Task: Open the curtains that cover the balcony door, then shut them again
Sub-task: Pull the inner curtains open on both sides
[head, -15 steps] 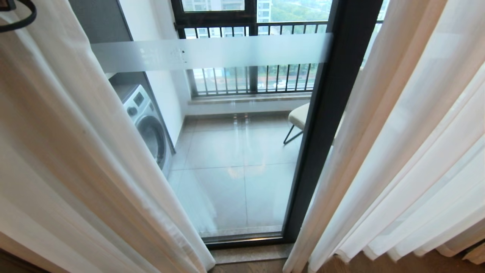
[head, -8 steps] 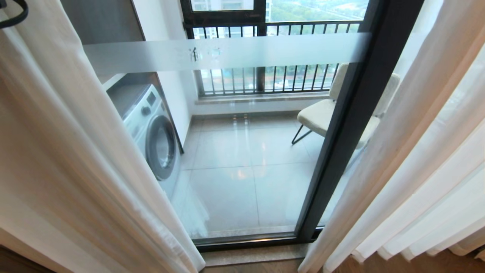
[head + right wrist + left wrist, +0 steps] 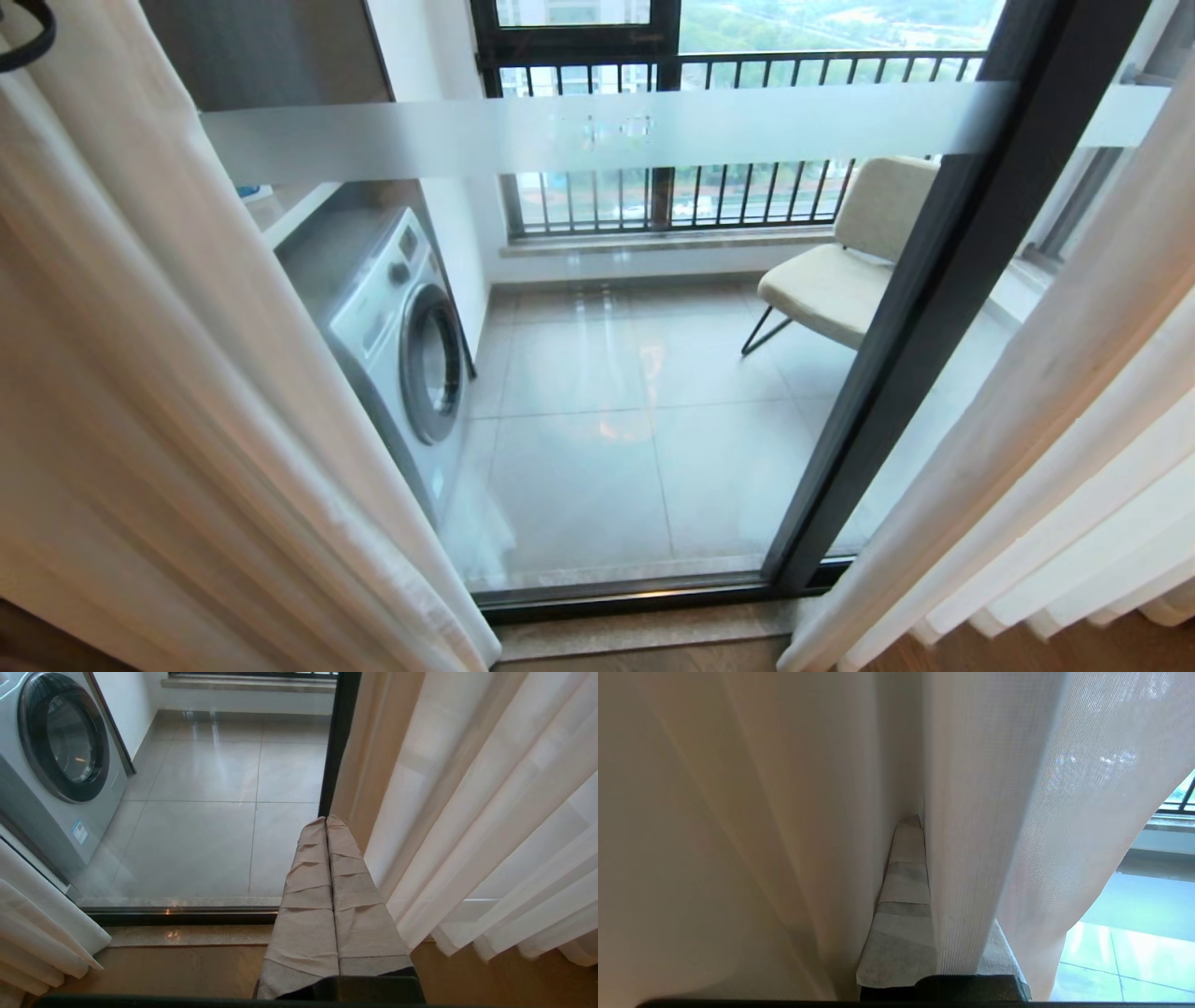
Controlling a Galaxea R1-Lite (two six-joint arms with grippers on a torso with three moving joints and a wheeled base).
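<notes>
Curtains [image 3: 168, 392] hanging floor-length, long axis vertical, parted into a left mass and a right mass [image 3: 1055, 448] either side of the door [image 3: 943, 308]. In the head view the folds fan outward toward the lower corners, hems ending at the wood floor [image 3: 635, 658] just short of the stone sill [image 3: 644, 627]. Between the inner edges, a wide strip of bare glass, crossed high up by a level frosted band [image 3: 579, 131]; one dark frame post slanting through the right part of the gap, its foot on the bottom track.

Through the glass: tiled balcony floor [image 3: 597, 448], a washer [image 3: 401, 327] on the left facing right, a chair [image 3: 840, 271] on the right, a railed window [image 3: 709, 140] at the back.

Left claw [image 3: 911, 826] pressed together, fabric-wrapped fingers [image 3: 903, 896] buried in a fold of the left curtain [image 3: 784, 812], cloth touching on both sides; whether any cloth sits pinched between the fingers cannot be told. Sheer layer [image 3: 1041, 812] hanging just beside it, glass edge beyond.

Right claw [image 3: 326, 820] pressed together, holding nothing, hanging low over the sill [image 3: 187, 935] near the post [image 3: 338, 742], just beside the right curtain [image 3: 476, 812] but apart from it.
</notes>
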